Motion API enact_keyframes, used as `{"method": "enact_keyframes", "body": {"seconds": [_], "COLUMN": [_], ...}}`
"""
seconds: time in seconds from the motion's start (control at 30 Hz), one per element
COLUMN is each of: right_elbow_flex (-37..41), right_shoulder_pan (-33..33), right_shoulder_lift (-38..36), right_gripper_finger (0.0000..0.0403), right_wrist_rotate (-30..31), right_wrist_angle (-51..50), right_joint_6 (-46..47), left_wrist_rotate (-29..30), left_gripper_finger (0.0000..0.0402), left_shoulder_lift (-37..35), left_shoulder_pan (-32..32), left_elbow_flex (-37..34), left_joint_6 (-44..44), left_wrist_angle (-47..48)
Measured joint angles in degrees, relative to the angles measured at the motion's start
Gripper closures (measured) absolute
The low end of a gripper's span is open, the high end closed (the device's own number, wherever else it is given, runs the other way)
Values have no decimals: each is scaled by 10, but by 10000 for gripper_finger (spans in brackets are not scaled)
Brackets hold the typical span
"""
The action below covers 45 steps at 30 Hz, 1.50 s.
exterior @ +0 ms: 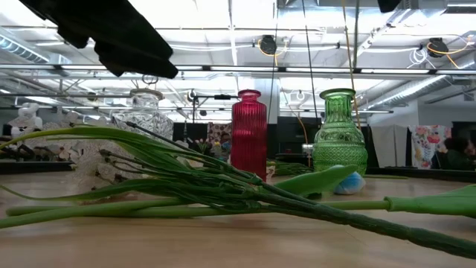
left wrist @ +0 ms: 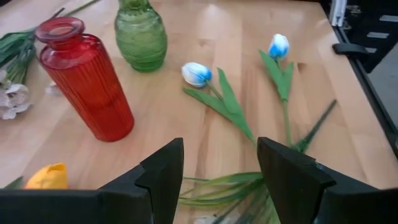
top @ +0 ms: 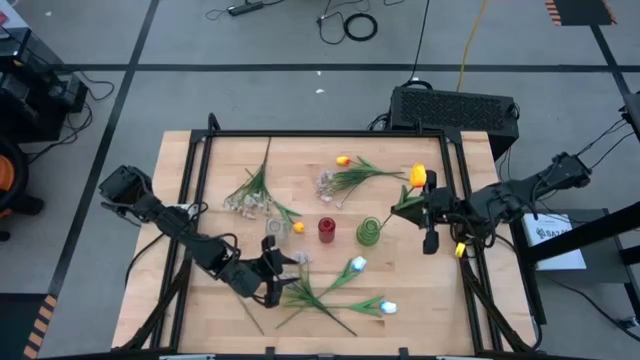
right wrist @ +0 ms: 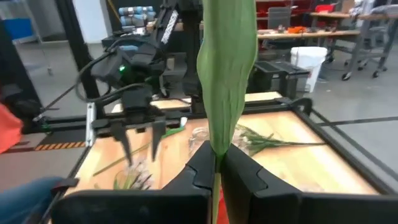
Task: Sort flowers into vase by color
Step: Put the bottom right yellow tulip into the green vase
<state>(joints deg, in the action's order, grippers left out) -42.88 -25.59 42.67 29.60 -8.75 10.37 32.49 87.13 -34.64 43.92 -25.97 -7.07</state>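
My right gripper (top: pixel 424 206) is shut on an orange-yellow tulip (top: pixel 418 177), held above the table beside the green vase (top: pixel 370 233). The red vase (top: pixel 327 229) and a clear vase (top: pixel 274 227) stand to the green vase's left. My left gripper (left wrist: pixel 217 168) hovers open over a bundle of green stems (top: pixel 310 297) near the front edge. Two white-blue tulips (left wrist: pixel 197 73) (left wrist: pixel 278 45) lie flat on the wood beyond it. A yellow tulip head (left wrist: pixel 46 177) shows beside the red vase (left wrist: pixel 84 81). My right gripper pinches the tulip's long green leaf and stem (right wrist: pixel 216 146) between its two fingers, coming in about level from the table's right side. The leaf stands upright above the fingers. In the high view the stem's lower part (top: pixel 390 218) slants toward the green vase's mouth; whether it is inside, I cannot tell.
Sprays of pale blossoms (top: pixel 250 195) (top: pixel 330 183) and another orange tulip (top: pixel 343 160) lie on the far half of the table. A black frame rail (top: pixel 330 134) runs round the tabletop. A dark box (top: pixel 455 108) stands behind the far right corner.
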Motion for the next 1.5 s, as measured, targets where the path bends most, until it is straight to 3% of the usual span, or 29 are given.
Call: {"method": "enact_keyframes", "body": {"seconds": [0.43, 0.6, 1.5], "right_elbow_flex": [98, 105, 105], "right_shoulder_pan": [-22, -22, -10], "right_shoulder_lift": [-38, -39, -7], "right_gripper_finger": [394, 394, 394], "right_wrist_rotate": [49, 77, 111], "right_wrist_angle": [167, 176, 145], "right_joint_6": [-65, -66, -37], "left_wrist_rotate": [2, 2, 6], "left_gripper_finger": [190, 190, 190], "left_shoulder_lift": [0, 0, 0], "left_shoulder_pan": [2, 1, 1], "left_elbow_flex": [0, 0, 0], "left_joint_6": [10, 14, 39], "left_wrist_angle": [-16, -15, -14]}}
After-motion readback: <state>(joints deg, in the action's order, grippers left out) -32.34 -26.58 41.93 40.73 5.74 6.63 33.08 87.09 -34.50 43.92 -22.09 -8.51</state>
